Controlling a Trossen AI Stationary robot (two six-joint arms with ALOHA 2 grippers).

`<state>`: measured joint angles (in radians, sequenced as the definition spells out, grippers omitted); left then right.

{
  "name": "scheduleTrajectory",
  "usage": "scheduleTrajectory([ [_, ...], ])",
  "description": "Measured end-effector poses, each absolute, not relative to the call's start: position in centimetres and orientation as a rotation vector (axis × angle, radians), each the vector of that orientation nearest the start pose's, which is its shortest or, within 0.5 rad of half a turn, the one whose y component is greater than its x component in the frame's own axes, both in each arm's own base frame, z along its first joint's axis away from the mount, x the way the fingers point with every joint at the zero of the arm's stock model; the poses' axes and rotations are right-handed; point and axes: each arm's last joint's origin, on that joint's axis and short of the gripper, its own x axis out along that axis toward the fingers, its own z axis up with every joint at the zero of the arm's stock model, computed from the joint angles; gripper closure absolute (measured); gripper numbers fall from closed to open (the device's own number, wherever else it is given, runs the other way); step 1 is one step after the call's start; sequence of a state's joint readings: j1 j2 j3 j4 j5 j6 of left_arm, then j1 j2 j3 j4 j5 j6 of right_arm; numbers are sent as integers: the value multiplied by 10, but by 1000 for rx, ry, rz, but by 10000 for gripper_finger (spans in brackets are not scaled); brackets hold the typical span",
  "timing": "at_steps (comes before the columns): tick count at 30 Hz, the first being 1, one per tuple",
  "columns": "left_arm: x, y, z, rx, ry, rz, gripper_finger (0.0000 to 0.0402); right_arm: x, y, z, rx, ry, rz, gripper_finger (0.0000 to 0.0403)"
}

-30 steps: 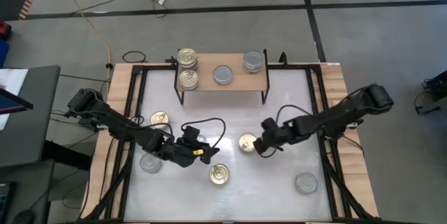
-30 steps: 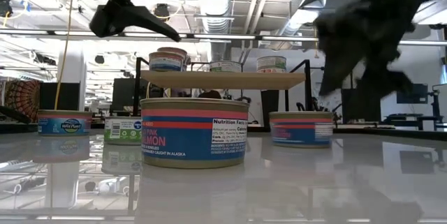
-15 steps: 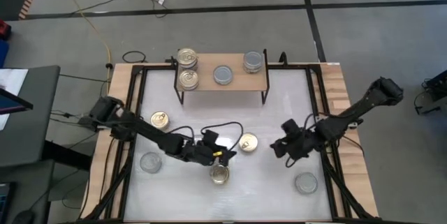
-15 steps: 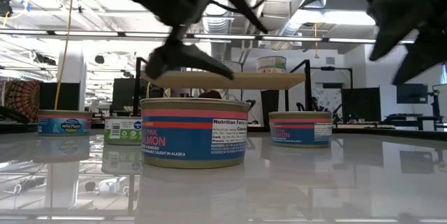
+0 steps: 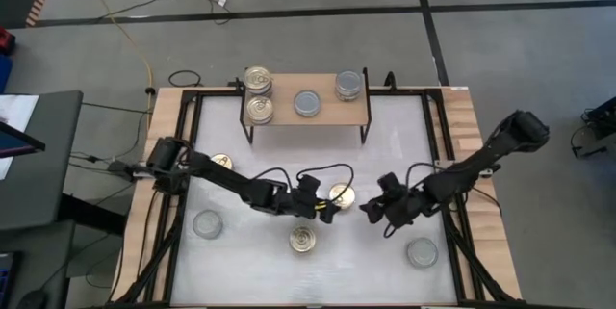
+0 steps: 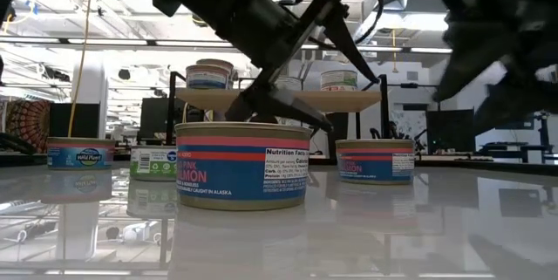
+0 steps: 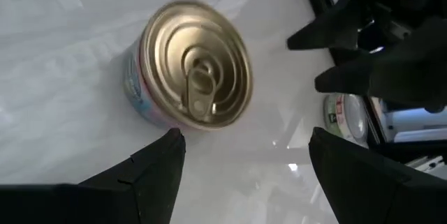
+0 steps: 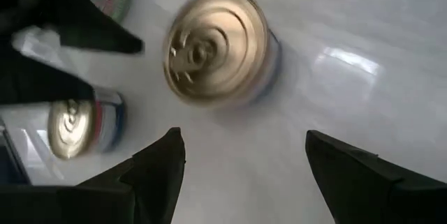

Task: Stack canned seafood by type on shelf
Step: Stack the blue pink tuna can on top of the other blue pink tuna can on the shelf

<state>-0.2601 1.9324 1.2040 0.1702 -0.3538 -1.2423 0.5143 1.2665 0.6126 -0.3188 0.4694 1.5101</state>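
A gold-lidded pull-tab can [image 5: 340,194] stands on the white table between my two grippers. My left gripper [image 5: 325,211] is open just to its near left. The left wrist view shows the can [image 7: 195,74] ahead of the spread fingers, untouched. My right gripper [image 5: 372,213] is open to the can's right, and its wrist view shows the can [image 8: 216,46] ahead of it, apart. A second gold can [image 5: 303,241] stands nearer the near edge. The wooden shelf [image 5: 332,115] carries gold cans [image 5: 258,109] on its left and silver-lidded cans [image 5: 308,103] in the middle and on the right.
Silver-lidded cans stand at near left [image 5: 207,223] and near right [image 5: 421,251]. Another gold can [image 5: 219,162] peeks out beside the left arm. The two grippers face each other closely across the middle can. In the low view a pink salmon can [image 6: 242,165] stands nearest.
My left gripper has travelled toward the table's right, from the left part to just beside the middle gold can. My right gripper drew away from that can toward the right edge, then came partway back. The cans have stayed where they were.
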Motion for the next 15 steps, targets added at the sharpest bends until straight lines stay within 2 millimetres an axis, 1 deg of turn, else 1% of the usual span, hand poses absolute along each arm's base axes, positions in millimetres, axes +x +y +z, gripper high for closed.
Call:
scheduleTrajectory([
  [7,406,-92,181,-1009,402,411,112,224,85,163,944,633,-616,86],
  [9,407,-89,181,-1005,396,423,112,229,79,158,940,646,-628,88],
  [15,407,-79,178,-1029,410,475,112,244,69,147,952,649,-613,113],
])
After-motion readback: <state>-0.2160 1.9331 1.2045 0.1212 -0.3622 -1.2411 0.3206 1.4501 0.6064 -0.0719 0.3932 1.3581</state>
